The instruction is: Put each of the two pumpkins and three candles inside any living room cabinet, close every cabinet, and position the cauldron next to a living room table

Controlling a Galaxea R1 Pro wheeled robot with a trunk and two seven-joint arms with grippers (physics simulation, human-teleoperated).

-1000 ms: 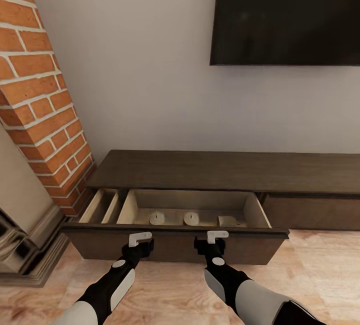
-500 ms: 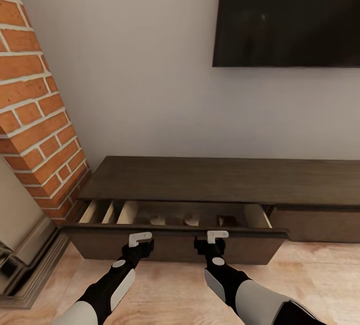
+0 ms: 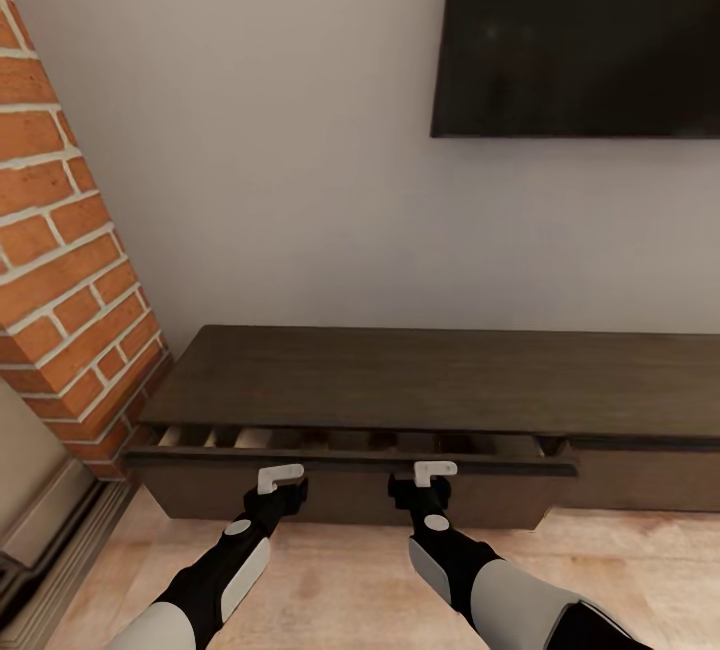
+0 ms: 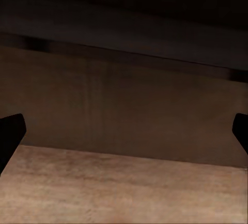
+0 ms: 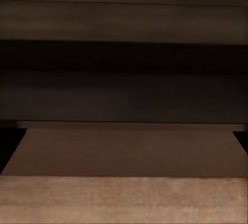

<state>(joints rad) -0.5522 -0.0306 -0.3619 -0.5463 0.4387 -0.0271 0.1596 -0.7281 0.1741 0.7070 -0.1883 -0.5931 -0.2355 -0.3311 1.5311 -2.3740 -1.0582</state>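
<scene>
The long dark-brown cabinet (image 3: pixel 420 380) runs along the wall. Its left drawer (image 3: pixel 340 492) stands out only a little, leaving a narrow gap where thin strips of pale wood show. The candles and pumpkins are hidden. My left gripper (image 3: pixel 281 477) and right gripper (image 3: pixel 435 471) are both against the drawer front, side by side, near its top edge. Each wrist view has dark fingertips (image 4: pixel 9 136) (image 5: pixel 8 149) far apart at the picture's sides with the brown drawer front (image 4: pixel 124 105) between them, so both grippers are open and hold nothing.
A red brick chimney (image 3: pixel 60 260) and the grey fireplace surround (image 3: pixel 30 530) stand at the left. A black TV (image 3: pixel 585 30) hangs on the wall above. Another drawer front (image 3: pixel 640 478) lies flush at the right. Wood floor (image 3: pixel 340 580) lies under my arms.
The drawer has slid in from wide open to a narrow gap, hiding the candles that showed inside. The view has moved closer to the cabinet; both grippers stay on the drawer front.
</scene>
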